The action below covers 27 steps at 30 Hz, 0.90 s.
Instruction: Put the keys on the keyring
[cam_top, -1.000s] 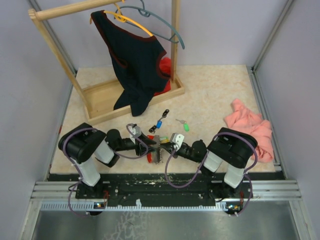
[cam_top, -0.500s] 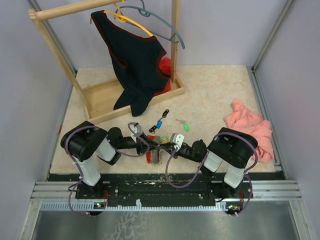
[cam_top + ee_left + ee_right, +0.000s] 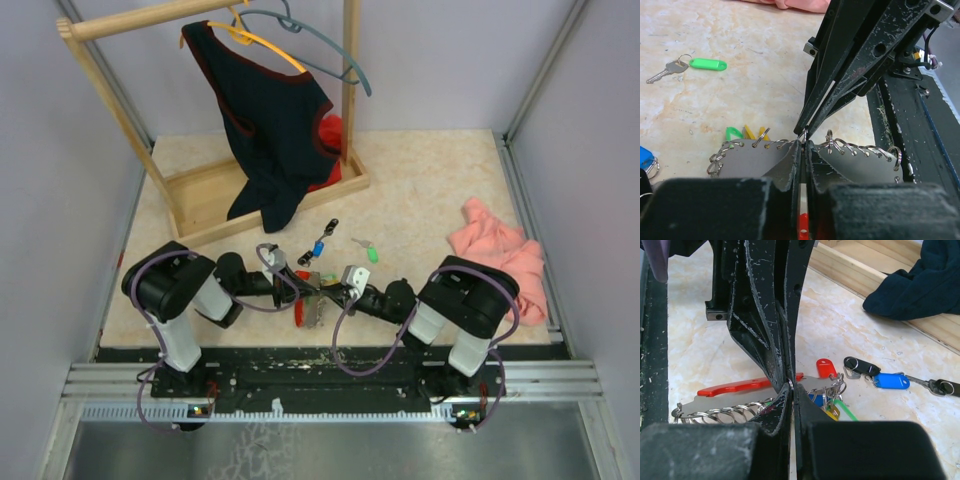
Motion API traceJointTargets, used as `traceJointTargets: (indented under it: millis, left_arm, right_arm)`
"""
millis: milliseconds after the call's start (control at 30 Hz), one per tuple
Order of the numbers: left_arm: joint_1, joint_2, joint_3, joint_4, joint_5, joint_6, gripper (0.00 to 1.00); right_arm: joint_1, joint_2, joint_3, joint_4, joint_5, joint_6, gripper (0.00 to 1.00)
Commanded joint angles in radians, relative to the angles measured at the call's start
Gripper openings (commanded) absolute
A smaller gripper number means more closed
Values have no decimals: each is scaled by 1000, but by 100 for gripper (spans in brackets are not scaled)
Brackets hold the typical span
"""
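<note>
Low in the middle of the overhead view, left gripper (image 3: 303, 284) and right gripper (image 3: 326, 291) tip to tip, both forearms stretched low and level over the table (image 3: 430, 190), one from each side; keyring (image 3: 305, 314) directly beneath that meeting point, long axis running up and down the frame, crosswise to both sets of fingers; left jaws nearly together, closing on a small wire ring at the grey edge of the keyring in the left wrist view; right jaws narrow too, tips at a small wire loop on the grey part, contents impossible to make out; bunched keys (image 3: 826, 405) lying against the keyring; green key (image 3: 371, 254) and blue key (image 3: 318, 247) loose higher in the frame, apart from both grippers, green nearer the right arm; probably a short reach up-frame for whichever goes on next.
</note>
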<state>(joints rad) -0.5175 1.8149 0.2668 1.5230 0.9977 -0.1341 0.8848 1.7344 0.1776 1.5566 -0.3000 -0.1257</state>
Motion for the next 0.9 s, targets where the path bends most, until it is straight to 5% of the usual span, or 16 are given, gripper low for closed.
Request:
traceJointTargets:
  millis: [0, 167, 333, 533, 700, 867]
  left_arm:
    - [6, 11, 22, 145, 37, 5, 1]
    - [6, -48, 6, 87, 25, 39, 1]
    - [0, -189, 27, -264, -7, 184, 1]
    - [-30, -308, 87, -631, -86, 377, 1]
    - [-54, -330, 121, -757, -129, 443, 1]
    - [-77, -320, 136, -791, -134, 478, 1]
  right_arm:
    - [-5, -30, 13, 166, -22, 22, 0]
    - [-7, -46, -16, 165, 6, 10, 0]
    - [-10, -130, -42, 79, 5, 9, 12]
    - [-12, -307, -13, -288, -14, -37, 18]
    - [-23, -441, 58, -625, 6, -124, 20]
    - [-51, -451, 102, -748, -12, -175, 25]
